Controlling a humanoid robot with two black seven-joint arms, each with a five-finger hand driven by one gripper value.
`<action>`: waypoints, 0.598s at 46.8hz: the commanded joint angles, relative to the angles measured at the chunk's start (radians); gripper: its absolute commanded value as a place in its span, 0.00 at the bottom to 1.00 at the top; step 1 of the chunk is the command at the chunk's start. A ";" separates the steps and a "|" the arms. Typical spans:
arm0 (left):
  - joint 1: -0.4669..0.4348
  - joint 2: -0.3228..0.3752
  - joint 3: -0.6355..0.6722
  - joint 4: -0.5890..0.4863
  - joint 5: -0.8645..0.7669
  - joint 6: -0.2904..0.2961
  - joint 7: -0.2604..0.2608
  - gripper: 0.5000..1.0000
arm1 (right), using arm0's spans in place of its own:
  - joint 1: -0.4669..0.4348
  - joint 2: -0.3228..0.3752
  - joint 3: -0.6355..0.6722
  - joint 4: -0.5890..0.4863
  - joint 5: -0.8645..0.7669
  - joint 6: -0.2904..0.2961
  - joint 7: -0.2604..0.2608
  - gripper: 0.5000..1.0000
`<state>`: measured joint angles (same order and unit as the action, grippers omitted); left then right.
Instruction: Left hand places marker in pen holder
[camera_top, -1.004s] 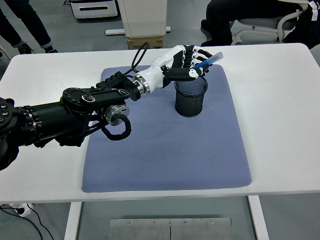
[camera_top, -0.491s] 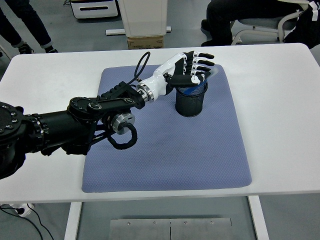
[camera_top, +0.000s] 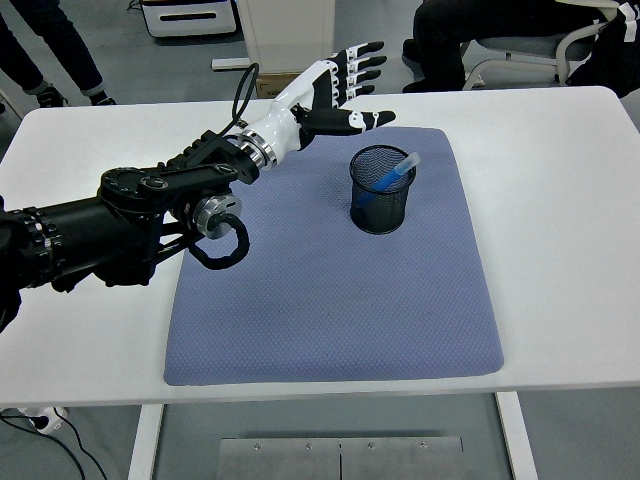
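Our left hand (camera_top: 335, 90) hovers upper centre, fingers spread, empty. The marker (camera_top: 391, 176) leans inside the pen holder (camera_top: 381, 195) (placement looks complete); we should retract clear of its rim.

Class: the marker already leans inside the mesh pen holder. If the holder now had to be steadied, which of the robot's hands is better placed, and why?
Left. The left hand hangs open just behind the pen holder holding the marker; no right arm is in view.
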<state>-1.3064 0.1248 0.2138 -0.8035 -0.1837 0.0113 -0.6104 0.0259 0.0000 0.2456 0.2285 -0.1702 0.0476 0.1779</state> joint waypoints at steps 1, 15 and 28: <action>0.007 0.024 -0.028 0.001 0.009 -0.002 0.000 1.00 | 0.000 0.000 0.000 0.000 0.000 0.000 0.000 1.00; 0.091 0.113 -0.044 0.029 0.016 0.033 0.000 1.00 | 0.000 0.000 0.000 0.000 0.000 0.000 0.000 1.00; 0.217 0.121 -0.132 0.159 0.017 0.122 0.000 1.00 | 0.000 0.000 0.000 0.000 0.000 0.000 0.000 1.00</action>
<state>-1.1199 0.2444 0.1291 -0.6597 -0.1679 0.1346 -0.6107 0.0259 0.0000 0.2456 0.2284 -0.1702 0.0474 0.1778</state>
